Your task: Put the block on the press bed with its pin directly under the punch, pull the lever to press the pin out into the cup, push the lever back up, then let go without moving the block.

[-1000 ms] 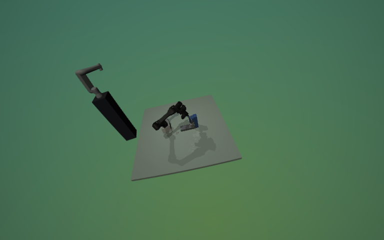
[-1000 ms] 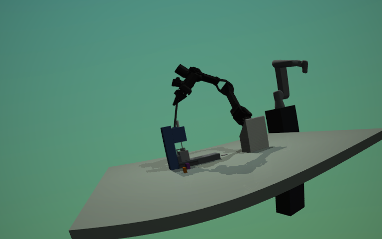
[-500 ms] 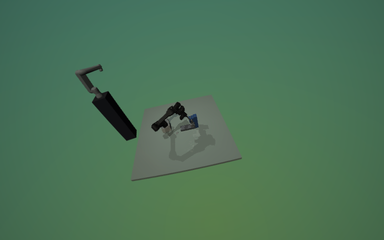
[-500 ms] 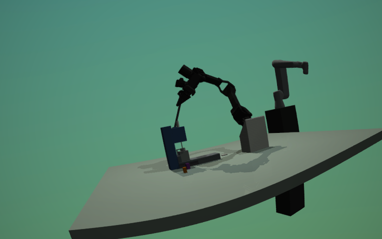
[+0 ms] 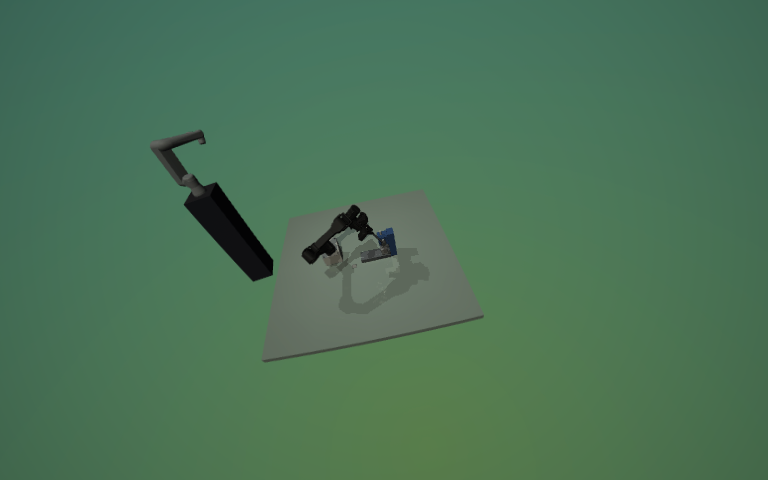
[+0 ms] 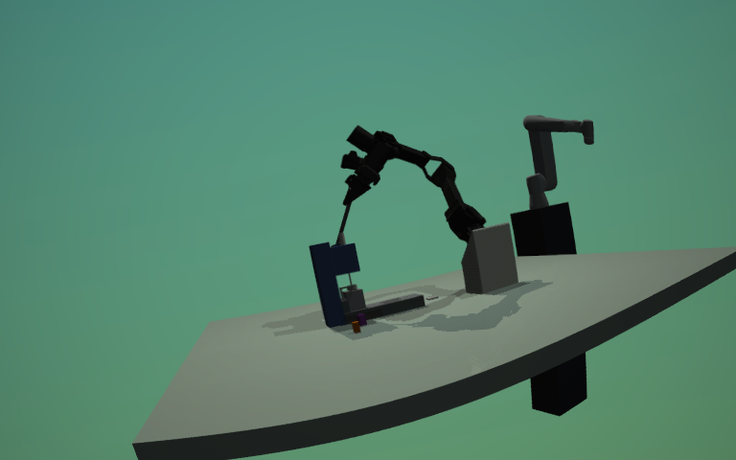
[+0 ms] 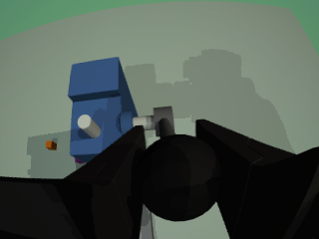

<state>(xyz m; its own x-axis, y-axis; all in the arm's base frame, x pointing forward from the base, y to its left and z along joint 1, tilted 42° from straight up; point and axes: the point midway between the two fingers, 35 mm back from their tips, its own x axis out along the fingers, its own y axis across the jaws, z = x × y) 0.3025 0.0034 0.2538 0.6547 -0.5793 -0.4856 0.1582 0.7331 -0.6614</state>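
A plain green backdrop surrounds the grey table (image 5: 373,333) (image 6: 260,374) (image 7: 40,65), on which the blue press (image 5: 391,240) (image 6: 325,282) (image 7: 95,80) stands upright. From where I stand, the arm (image 5: 331,233) (image 6: 412,153) arches from its pedestal (image 6: 494,257) toward the press, its gripper (image 5: 370,232) (image 6: 347,202) (image 7: 170,131) above the press head. The fingers are partly open, closed on the dark round knob (image 7: 178,179) of the lever (image 5: 382,241) (image 6: 344,219) (image 7: 164,127), one finger on each side. The lever rises steeply, leaning slightly.

The block (image 6: 355,300) sits on the bed (image 5: 370,256) (image 6: 396,306) beneath the press head, with the thin punch (image 6: 350,280) reaching down to its top or close to it. Whether the pin is centred, or already moving, cannot be told. An orange piece (image 6: 356,327) (image 7: 51,144) and a purple piece (image 6: 361,319) (image 7: 79,160) lie beside the press.

The stroke appears to be in hand. The knob could roll out of the fingers if the wrist strays from the lever's arc; an off-centre pin would make the punch bear on the block and shift it. A sideways tug at release could rock the press.
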